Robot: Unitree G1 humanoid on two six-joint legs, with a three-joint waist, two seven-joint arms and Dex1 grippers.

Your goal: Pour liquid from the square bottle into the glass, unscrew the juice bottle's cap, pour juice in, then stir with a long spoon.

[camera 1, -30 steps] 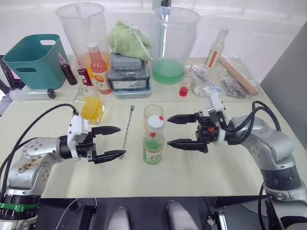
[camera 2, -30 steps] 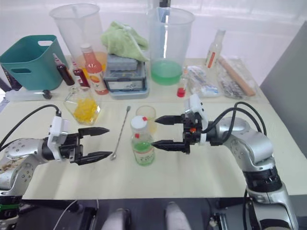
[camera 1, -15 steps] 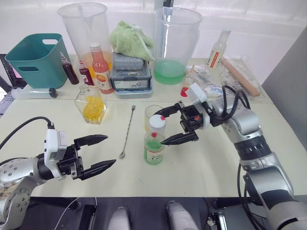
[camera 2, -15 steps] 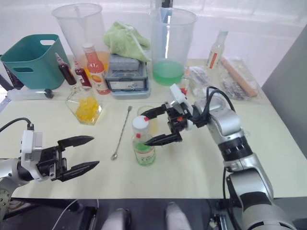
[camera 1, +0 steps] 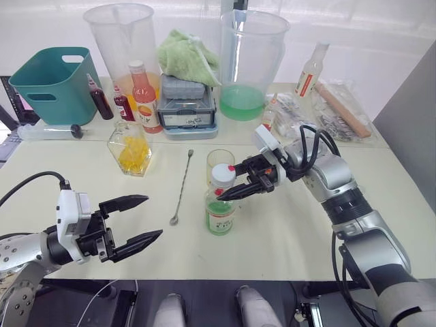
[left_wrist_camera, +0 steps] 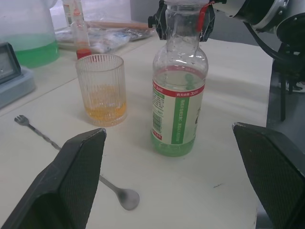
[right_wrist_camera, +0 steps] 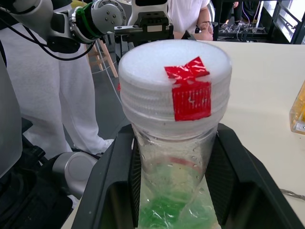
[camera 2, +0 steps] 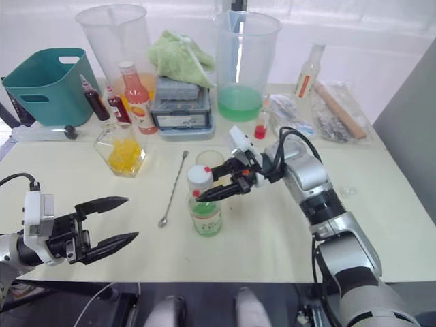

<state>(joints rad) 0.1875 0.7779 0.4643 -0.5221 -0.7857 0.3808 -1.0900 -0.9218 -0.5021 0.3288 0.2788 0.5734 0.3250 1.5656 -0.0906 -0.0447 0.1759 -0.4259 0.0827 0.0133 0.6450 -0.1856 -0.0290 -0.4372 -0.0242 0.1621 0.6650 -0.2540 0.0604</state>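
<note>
My left gripper [camera 1: 139,218] hangs near the front left edge of the table [camera 1: 286,238], jaws wide apart and empty, well apart from everything. Since the step in hand looks to be unscrewing the cap, I'd bring it over to clamp the juice bottle's body low down so the bottle can't spin or tip while the other arm turns the top.

Further back on the left stands the square bottle [camera 1: 131,150], a little yellow-orange liquid in it. The long spoon [camera 1: 181,187] lies flat between it and the glass [camera 1: 218,163], untouched. The glass holds a shallow orange layer, so I judge the first pour done.

The juice bottle [camera 1: 219,204] stands upright just in front of the glass: clear round plastic, green-and-white label, pale liquid with a green tint at the base. Its cap [right_wrist_camera: 175,81] is white, ridged, with a scrap of red tape on it.

My right gripper [camera 1: 228,181] has one black finger on each side of the neck, just under the cap; I judge it closed on the neck. For a clean unscrew I'd shift the grip up onto the cap itself and twist without pushing toward the glass.
</note>
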